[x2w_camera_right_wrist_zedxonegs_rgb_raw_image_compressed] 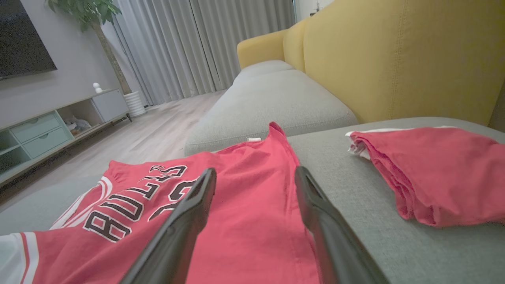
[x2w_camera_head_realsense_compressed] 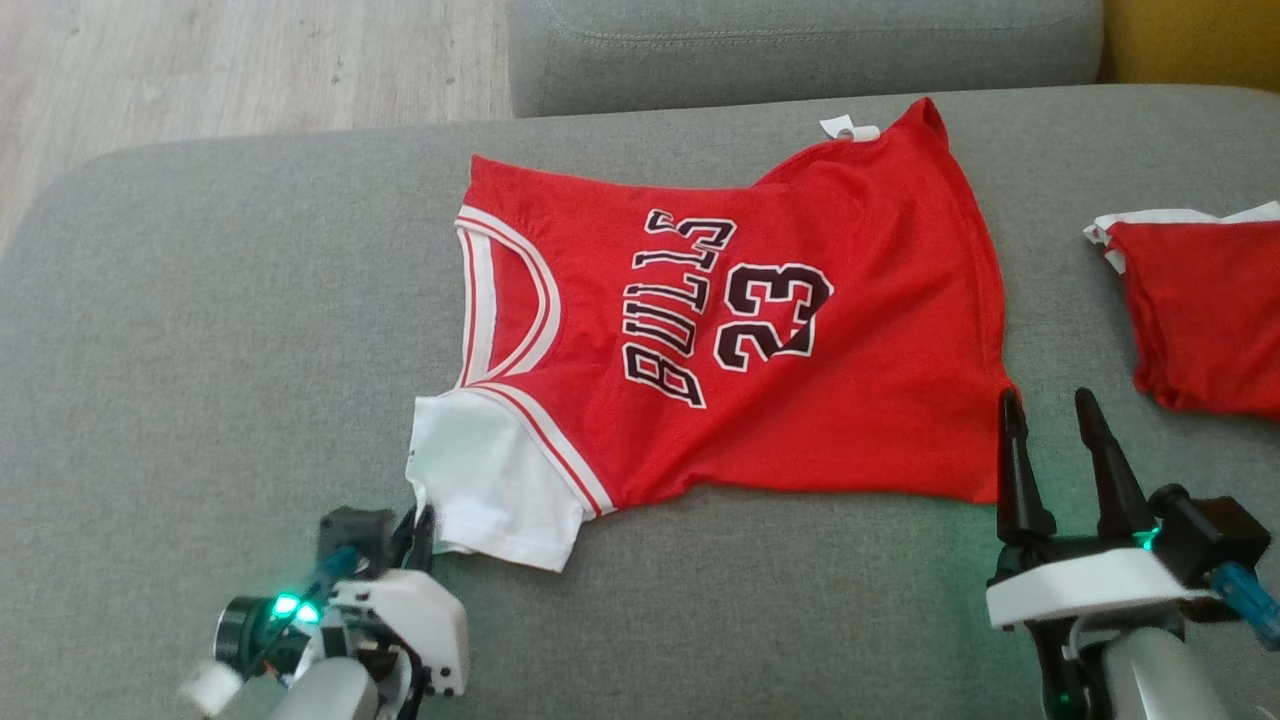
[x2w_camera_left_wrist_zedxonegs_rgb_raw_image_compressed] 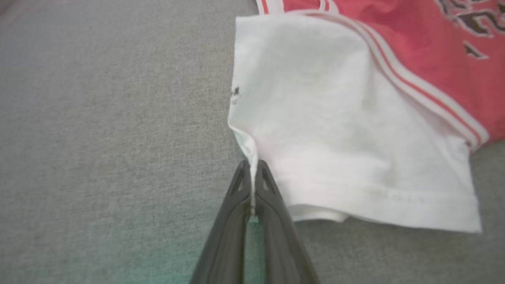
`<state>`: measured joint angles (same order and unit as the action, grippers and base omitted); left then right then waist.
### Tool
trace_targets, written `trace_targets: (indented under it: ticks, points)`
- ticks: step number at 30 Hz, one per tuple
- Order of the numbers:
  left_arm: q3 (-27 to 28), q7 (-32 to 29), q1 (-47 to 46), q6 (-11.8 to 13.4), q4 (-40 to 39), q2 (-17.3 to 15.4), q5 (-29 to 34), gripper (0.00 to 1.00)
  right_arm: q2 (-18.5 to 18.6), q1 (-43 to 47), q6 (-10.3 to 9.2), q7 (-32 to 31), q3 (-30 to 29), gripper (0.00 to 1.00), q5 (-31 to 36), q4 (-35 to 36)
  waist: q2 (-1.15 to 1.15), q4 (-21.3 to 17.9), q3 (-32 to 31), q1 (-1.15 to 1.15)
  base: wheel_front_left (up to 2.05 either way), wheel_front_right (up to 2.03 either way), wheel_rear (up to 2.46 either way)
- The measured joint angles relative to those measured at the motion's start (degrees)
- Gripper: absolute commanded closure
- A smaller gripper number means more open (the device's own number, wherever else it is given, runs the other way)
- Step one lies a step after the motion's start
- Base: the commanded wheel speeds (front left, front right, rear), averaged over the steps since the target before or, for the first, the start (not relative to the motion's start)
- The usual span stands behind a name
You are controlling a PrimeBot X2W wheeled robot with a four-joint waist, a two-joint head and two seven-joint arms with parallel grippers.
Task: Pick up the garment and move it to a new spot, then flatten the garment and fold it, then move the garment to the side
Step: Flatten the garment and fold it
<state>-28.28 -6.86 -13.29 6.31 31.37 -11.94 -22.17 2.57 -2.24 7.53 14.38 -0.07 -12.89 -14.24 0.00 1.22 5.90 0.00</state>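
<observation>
On sofa [x2w_camera_head_realsense_compressed: 200,350], jersey [x2w_camera_head_realsense_compressed: 800,400] crosswise, neck [x2w_camera_head_realsense_compressed: 482,300] left; left gripper [x2w_camera_head_realsense_compressed: 421,528] pinches sleeve [x2w_camera_head_realsense_compressed: 490,480], right gripper [x2w_camera_head_realsense_compressed: 1048,400] spread.

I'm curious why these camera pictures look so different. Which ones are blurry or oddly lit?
Head view: evenly daylit and sharp on the Bulls jersey, smeared around the left gripper. Left wrist view: soft throughout, with a green glow on the grey cushion beside the fingers. Right wrist view: dimmer, stretched by the wide angle, with the right gripper close up and slightly blurred.

Grey sofa [x2w_camera_head_realsense_compressed: 200,300], yellow backrest [x2w_camera_right_wrist_zedxonegs_rgb_raw_image_compressed: 394,59], wood floor [x2w_camera_right_wrist_zedxonegs_rgb_raw_image_compressed: 158,130], curtains [x2w_camera_right_wrist_zedxonegs_rgb_raw_image_compressed: 197,43]
</observation>
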Motion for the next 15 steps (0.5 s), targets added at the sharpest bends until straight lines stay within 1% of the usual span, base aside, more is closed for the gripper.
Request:
trace_targets:
  ticks: [1, 3, 8, 11, 15]
  points:
    - [0.7, 0.9, 0.5, 0.3, -0.7, 0.0, -0.5, 1.00, 0.0, 0.0, 0.01, 0.0, 0.0, 0.00, -0.1, -0.3, 0.00, 0.0, -0.1, 0.00, 0.00, 0.00, 0.00]
    - [3.0, 5.2, 2.1, 0.8, -3.6, 0.1, -2.5, 1.00, 0.0, 0.2, 0.01, 0.0, -1.0, 0.00, 0.2, -3.1, 0.00, -0.2, -0.6, 0.00, 0.00, 0.00, 0.00]
    - [6.4, 11.7, 1.9, 1.9, -9.5, 0.3, -3.9, 1.00, 0.0, 1.0, 0.01, -3.7, -3.6, 0.00, 1.5, -9.8, 0.00, -0.8, -1.1, 0.00, 0.00, 0.00, 0.00]
    - [7.1, 13.2, 2.0, 2.8, -11.7, 0.4, -4.2, 1.00, 0.0, 1.0, 0.00, -5.4, -4.4, 0.00, 1.7, -12.8, 0.00, -1.1, -1.3, 0.00, 0.00, 0.00, 0.00]
    - [7.2, 13.6, 2.0, 2.9, -13.4, 0.5, -4.4, 1.00, 0.0, 0.8, 0.00, -5.9, -4.3, 0.00, 0.8, -14.9, 0.00, -1.1, -1.3, 0.00, 0.00, 0.00, 0.00]
